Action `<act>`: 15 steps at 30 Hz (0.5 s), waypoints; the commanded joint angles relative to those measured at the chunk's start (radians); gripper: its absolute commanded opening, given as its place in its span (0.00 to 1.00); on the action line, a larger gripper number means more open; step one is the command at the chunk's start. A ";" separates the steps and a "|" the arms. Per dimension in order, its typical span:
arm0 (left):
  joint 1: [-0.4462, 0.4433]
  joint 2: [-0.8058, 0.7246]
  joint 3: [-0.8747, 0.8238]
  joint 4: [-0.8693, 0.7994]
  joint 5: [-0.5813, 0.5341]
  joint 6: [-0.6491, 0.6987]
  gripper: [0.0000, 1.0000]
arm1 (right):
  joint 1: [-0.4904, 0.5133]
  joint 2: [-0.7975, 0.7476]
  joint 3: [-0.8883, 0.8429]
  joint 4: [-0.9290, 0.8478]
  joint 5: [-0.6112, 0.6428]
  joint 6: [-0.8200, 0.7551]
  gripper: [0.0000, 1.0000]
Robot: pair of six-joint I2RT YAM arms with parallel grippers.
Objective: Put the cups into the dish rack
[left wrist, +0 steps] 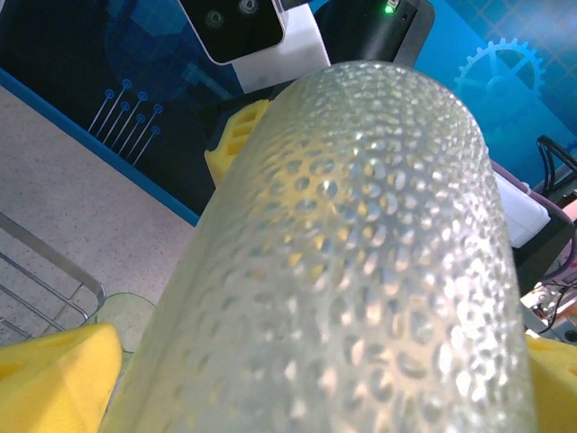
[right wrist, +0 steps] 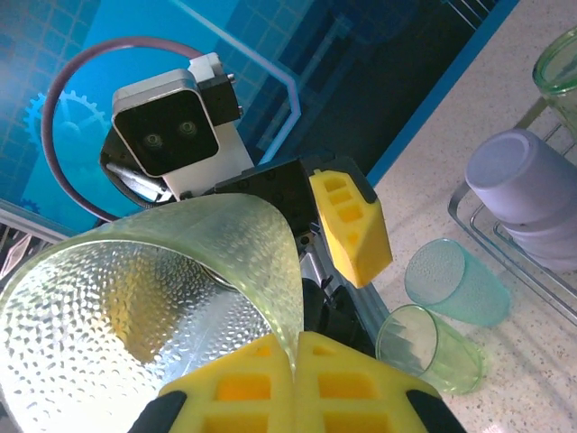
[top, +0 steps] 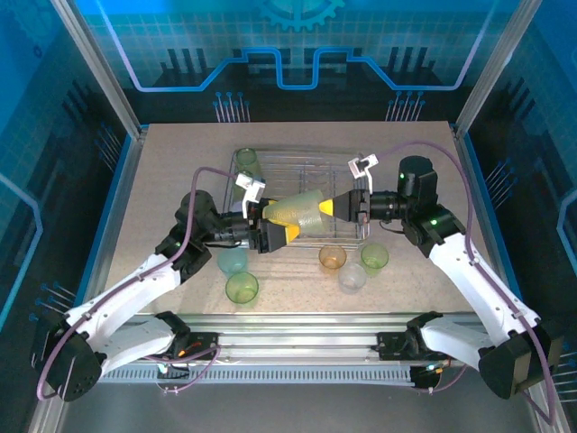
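Dimpled cup [top: 302, 213] held between both grippers, directly above the dish rack [top: 302, 167].

The cup lies on its side. It looks like thin translucent plastic: probably light, slightly springy and slick, so it is best taken across the body near the base. The left gripper [top: 279, 221] stands wide, with its fingers [left wrist: 54, 379] on either side of the cup's wall; contact cannot be told. The right gripper [right wrist: 293, 347] pinches the rim tight.
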 commanded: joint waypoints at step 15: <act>-0.005 -0.023 0.008 0.134 -0.009 -0.049 0.95 | -0.016 0.003 0.011 -0.070 0.012 -0.057 0.00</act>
